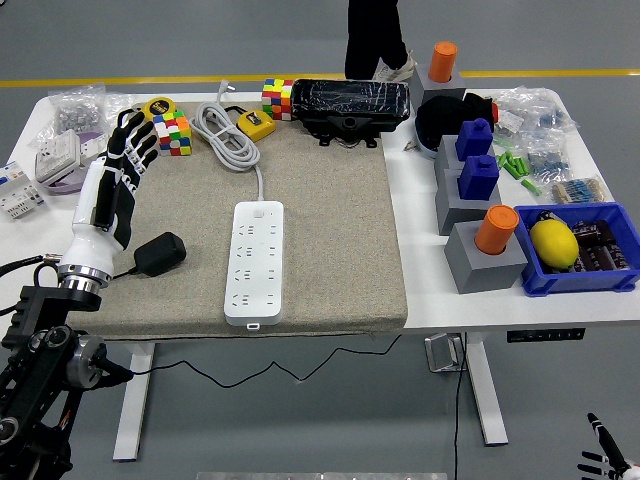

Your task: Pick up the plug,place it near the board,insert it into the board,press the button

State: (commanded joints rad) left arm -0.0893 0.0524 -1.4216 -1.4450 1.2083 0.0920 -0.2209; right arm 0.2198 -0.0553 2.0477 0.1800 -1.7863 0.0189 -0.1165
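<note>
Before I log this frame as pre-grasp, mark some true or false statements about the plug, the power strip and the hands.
1. The left hand grips the black plug. False: its fingers are spread and the plug lies on the mat, beside the wrist.
2. The white power strip lies on the mat. True.
3. A plug already sits in the strip. False: its sockets are empty.
4. The right hand is low at the picture's bottom right corner, off the table. True.

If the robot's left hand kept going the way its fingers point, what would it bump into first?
Probably the small Rubik's cube or the yellow tape measure just beyond the left hand. Its open fingers point up and away, toward the table's far edge. Height is hard to judge.
</note>
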